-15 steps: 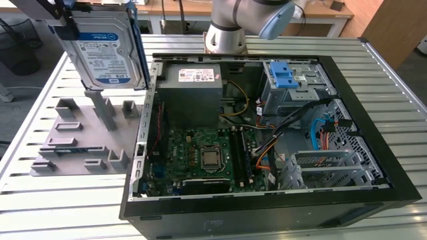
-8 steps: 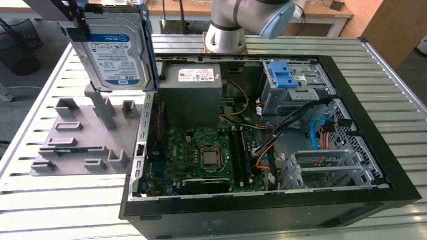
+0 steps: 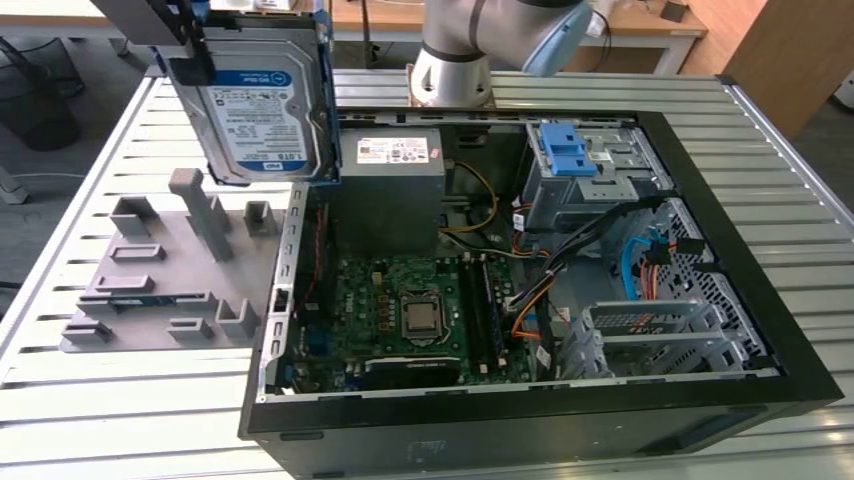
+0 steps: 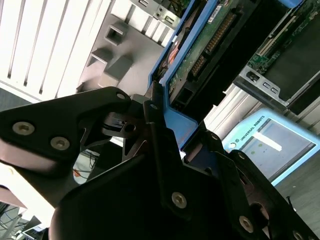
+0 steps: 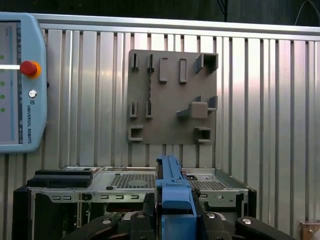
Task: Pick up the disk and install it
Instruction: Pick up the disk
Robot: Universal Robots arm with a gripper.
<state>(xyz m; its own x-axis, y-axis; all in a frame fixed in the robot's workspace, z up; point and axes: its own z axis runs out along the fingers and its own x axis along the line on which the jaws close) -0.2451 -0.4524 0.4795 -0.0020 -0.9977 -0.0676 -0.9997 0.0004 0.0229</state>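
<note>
The disk [image 3: 260, 110], silver with a white-and-blue label and a blue bracket, hangs upright in the air above the case's near-left wall, at the exterior view's upper left. My gripper [image 3: 191, 55] is shut on its upper edge. In the second wrist view the black fingers [image 4: 155, 117] clamp the blue bracket [image 4: 176, 127], with the disk's green circuit board [image 4: 210, 45] beyond them. The first wrist view looks along the blue bracket [image 5: 172, 192] held edge-on in the gripper [image 5: 172, 222].
The open computer case [image 3: 747, 290] lies on the slatted table [image 3: 107, 400]. Inside are a grey cage with blue latches [image 3: 577, 160], a grey box with a white sticker [image 3: 390, 175] and the motherboard [image 3: 407, 310]. A grey fixture plate [image 3: 160, 290] lies left of the case. A teach pendant [image 5: 15, 85] lies on the table.
</note>
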